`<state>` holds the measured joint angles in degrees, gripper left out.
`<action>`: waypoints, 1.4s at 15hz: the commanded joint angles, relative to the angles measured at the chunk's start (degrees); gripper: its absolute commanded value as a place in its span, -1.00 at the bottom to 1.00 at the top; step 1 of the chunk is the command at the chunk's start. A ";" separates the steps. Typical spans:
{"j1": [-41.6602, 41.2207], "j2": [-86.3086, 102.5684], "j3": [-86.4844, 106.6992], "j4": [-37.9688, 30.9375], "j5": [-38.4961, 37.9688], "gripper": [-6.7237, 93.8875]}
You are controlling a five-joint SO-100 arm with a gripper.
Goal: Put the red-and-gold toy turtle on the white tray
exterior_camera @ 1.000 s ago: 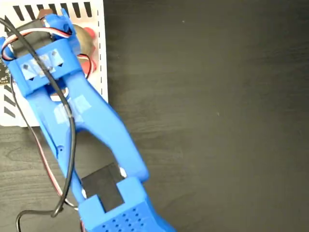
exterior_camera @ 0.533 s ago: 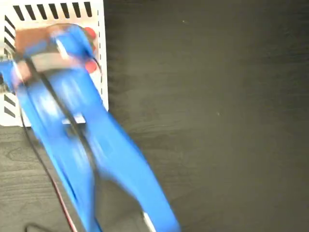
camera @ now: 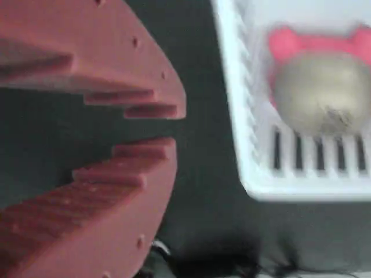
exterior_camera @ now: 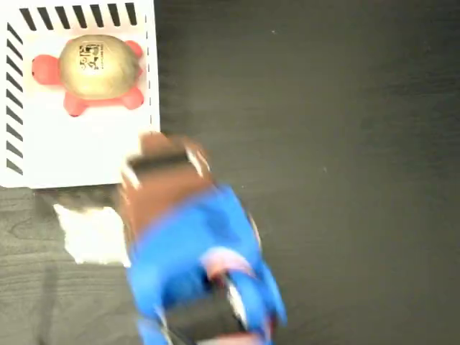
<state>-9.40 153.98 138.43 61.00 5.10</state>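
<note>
Fixed view: the turtle lies on the tray in the upper left of the frame, gold shell up, its red head toward the left edge. The blue arm is a blur at lower centre, off the tray, over the dark table. Its gripper is too smeared to read here.

Wrist view: the gripper fills the left half, its red toothed jaws a narrow gap apart and holding nothing. The turtle sits on the tray at upper right.
</note>
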 commanded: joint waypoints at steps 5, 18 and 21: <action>3.16 25.75 25.84 0.53 0.26 -0.86; 2.29 32.08 29.62 9.84 1.14 -0.86; 3.96 32.17 29.18 11.69 0.79 -0.86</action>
<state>-5.98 185.80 169.89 71.63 5.54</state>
